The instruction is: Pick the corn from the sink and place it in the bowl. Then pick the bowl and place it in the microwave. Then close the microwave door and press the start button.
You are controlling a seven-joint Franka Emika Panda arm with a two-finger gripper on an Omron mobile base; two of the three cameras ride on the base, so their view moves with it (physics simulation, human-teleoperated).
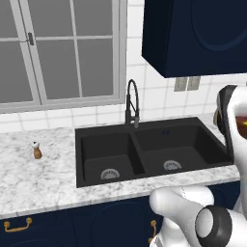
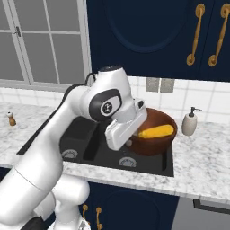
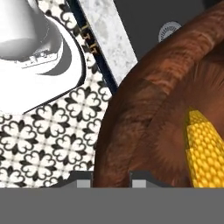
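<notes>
The white arm rises from the base, bends at a raised elbow and reaches forward and to the right, so that the hand hangs over the right part of the black sink, well above the counter. In the right base view the bowl is lifted clear of the counter and hangs above the sink's right basin, slightly tilted, with the hand's white body against its near left side; the corn lies inside it, across the right half. A white soap bottle stands on the counter just right of the bowl, apart from it. The left base view shows both basins of the sink with their round drains, the arched faucet at the far edge and a small pepper shaker far to the left on the counter, while the bowl appears as a sliver at the right edge behind the arm. The hand view gives the close detail: the gripper straddles the bowl's brown rim, one finger tip on each side of the wall, the jaws narrowed and clamped on it, with the corn resting inside to the right and the patterned floor seen far below.
</notes>
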